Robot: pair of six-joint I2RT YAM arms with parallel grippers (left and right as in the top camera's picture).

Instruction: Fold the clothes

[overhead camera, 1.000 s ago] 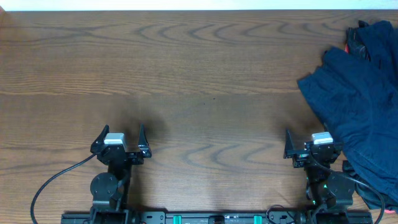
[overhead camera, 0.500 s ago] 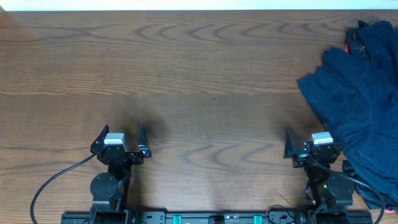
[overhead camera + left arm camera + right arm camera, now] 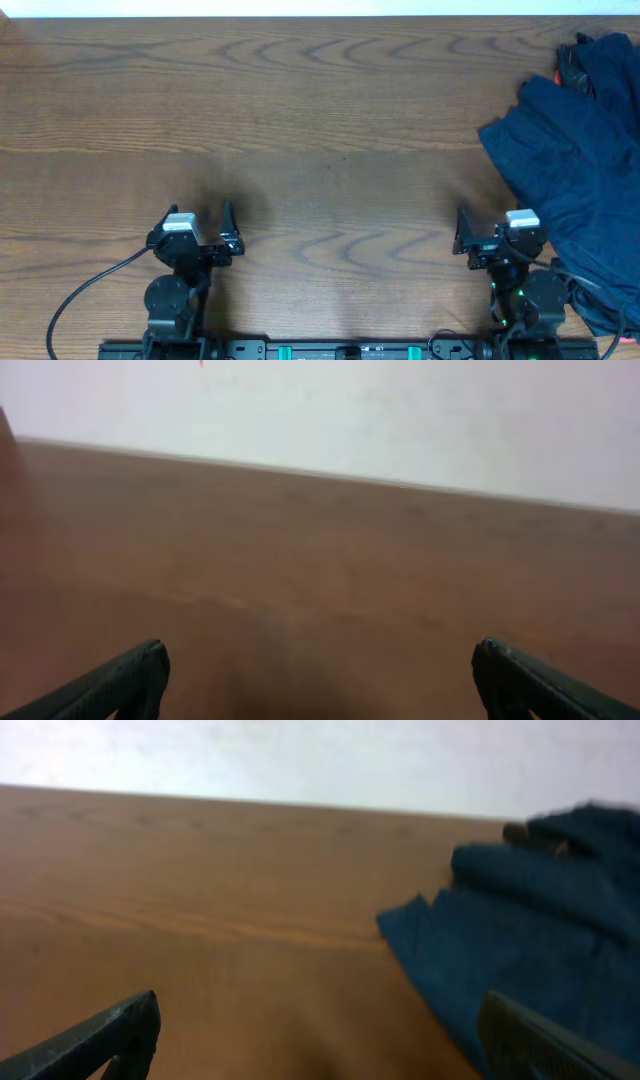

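The clothes are a crumpled heap of dark navy cloth at the table's right edge, running from the far right corner down to the near edge. They also show at the right of the right wrist view. My right gripper is open and empty, just left of the heap's near part. My left gripper is open and empty at the near left, far from the cloth. The left wrist view shows its two fingertips wide apart over bare wood.
A wooden table fills the overhead view. A small orange-red thing peeks from the heap's far left edge. A pale wall stands behind the table's far edge. A black cable loops beside the left arm.
The right gripper has shifted slightly, turning a little toward the heap. The left arm and the clothes have not moved.
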